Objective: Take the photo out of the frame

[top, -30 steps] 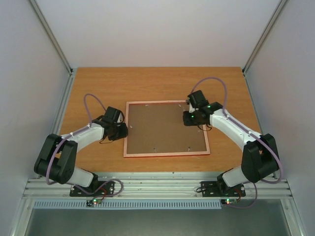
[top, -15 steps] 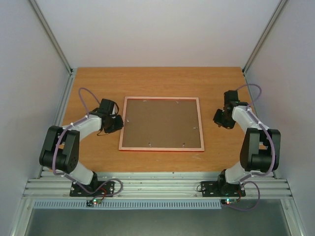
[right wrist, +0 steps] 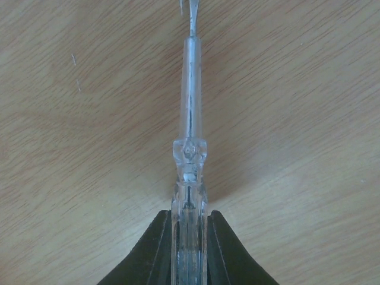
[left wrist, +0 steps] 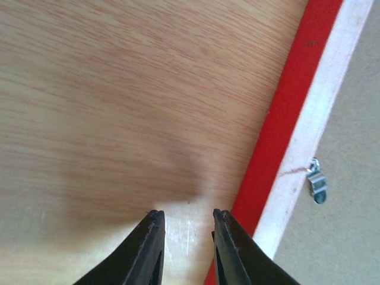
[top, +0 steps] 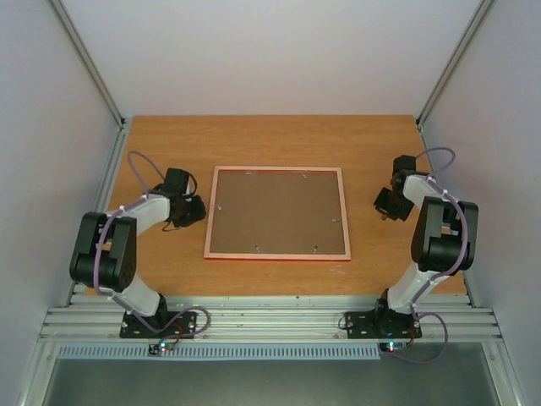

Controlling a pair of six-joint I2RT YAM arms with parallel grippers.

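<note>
At table [top: 254, 139] centre: frame [top: 277, 256] face down, backing [top: 279, 211] up; photo unseen, likely beneath.
Left claw [left wrist: 187, 214]: slightly parted, empty, beside frame's left edge.
Right claw [right wrist: 189, 221]: clamped on clear screwdriver [right wrist: 191, 89], apart from frame.
Next: ease blade under clip [left wrist: 316, 181], swing aside, steady frame.

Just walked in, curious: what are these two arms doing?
A red frame lies face down on the table, brown backing board in place. The right gripper holds a clear-handled screwdriver, off to the frame's right. The left gripper hovers open and empty by its left edge. No photo shows yet.
</note>
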